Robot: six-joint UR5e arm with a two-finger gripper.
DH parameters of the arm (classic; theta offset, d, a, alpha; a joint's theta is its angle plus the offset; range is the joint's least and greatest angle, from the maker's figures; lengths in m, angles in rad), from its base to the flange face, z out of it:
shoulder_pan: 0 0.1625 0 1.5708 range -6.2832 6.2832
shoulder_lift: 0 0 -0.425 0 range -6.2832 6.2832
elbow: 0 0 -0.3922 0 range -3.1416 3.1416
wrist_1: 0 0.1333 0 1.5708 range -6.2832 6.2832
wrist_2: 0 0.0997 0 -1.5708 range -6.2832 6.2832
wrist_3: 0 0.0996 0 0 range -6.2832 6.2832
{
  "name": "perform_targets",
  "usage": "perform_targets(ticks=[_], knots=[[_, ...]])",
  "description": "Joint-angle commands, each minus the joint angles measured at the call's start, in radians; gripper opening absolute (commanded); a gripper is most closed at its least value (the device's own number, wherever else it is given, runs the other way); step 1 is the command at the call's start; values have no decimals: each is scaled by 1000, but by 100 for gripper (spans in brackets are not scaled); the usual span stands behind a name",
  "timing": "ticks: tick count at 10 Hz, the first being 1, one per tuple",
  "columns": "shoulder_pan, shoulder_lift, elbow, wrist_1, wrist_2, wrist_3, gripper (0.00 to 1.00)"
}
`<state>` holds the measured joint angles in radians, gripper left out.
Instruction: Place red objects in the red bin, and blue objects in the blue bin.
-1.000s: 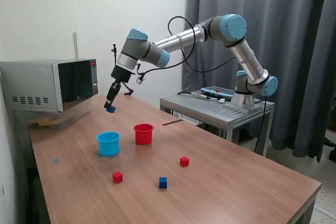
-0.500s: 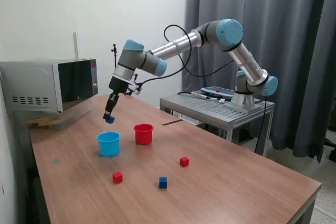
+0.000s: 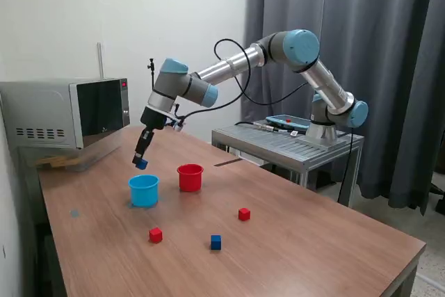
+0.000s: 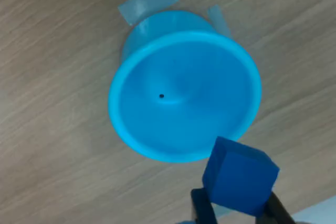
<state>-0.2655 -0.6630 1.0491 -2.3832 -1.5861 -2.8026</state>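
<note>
Dark blue, the cube (image 3: 141, 164) sits pinched between the 2 black fingers of the gripper (image 3: 141, 163), which hangs in the air just above the light blue cup (image 3: 143, 190) and a little toward the microwave (image 3: 66, 112). From the wrist view that cube (image 4: 239, 176) fills the near foreground, clamped on 2 opposite sides, with the light blue cup (image 4: 184, 95) open-mouthed below it; the cup's inside looks bare apart from 1 tiny dark speck at its centre. Strips of clear tape show on the wood at the cup's base.

Close beside the blue cup, on the exterior view's right, stands the red cup (image 3: 190, 177); the 2 are not touching. Nearer the front of the wooden table (image 3: 320, 241) lie 3 loose cubes, well apart from one another: 1 red cube (image 3: 156, 235) in front of the blue cup, 1 dark blue cube (image 3: 216, 242) to its right in the exterior view, and another red cube (image 3: 244, 214) further right and slightly back.
</note>
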Motion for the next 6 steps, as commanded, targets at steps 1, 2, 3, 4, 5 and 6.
perform_targets(ticks=[1, 2, 3, 4, 5, 6], knots=[[0, 6, 3, -1, 0, 0, 0], [0, 6, 6, -1, 0, 0, 0], [0, 9, 6, -1, 0, 0, 0], [0, 13, 9, -1, 0, 0, 0], [0, 13, 11, -1, 0, 0, 100], [0, 14, 11, -1, -8, 0, 100]])
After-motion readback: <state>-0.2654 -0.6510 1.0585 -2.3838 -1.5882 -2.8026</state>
